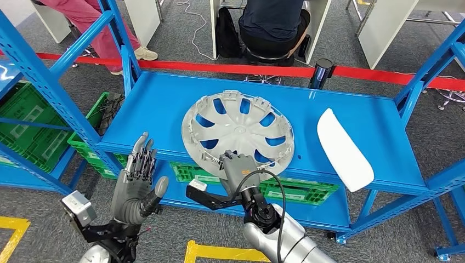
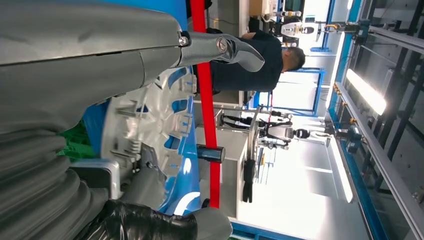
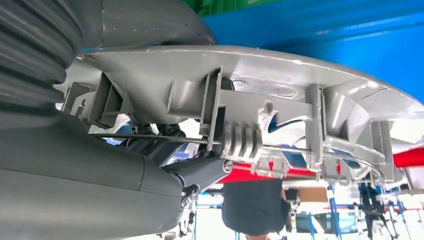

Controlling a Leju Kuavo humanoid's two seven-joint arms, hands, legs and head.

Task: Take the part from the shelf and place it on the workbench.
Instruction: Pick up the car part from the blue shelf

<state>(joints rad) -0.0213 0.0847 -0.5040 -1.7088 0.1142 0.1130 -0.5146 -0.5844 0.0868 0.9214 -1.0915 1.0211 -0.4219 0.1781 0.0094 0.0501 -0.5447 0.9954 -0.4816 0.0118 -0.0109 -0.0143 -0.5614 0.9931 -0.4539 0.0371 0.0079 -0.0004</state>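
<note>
The blue metal shelf (image 1: 164,104) takes most of the head view; its flat middle level carries the task's part. Green plastic crates (image 1: 33,131) stand on the lower levels, partly hidden behind the blue posts and the shelf board.

The part is a silver-grey wheel cover (image 1: 237,131), round, with curved spokes and openings through which the blue board shows. It lies on the middle level, inner side up, and its near rim reaches the front edge of the shelf. In the right wrist view the wheel cover (image 3: 260,95) is seen from very close: the rim carries ribs, small clips and a thin wire ring. Its far side is cut off in this picture.

A white curved panel (image 1: 342,148) lies on the same level, well apart from the cover, with its near end over the front edge.

The right hand (image 1: 239,171) grips the near rim of the cover; its fingers lie over the rim, and the thumb under it is hidden in the head view. The left hand (image 1: 138,181) is held up before the shelf front, holding nothing, fingers spread and pointing upward, apart from the cover.

Behind a red tape line (image 1: 219,68), a seated person (image 1: 274,22) is cut off by the top edge.
</note>
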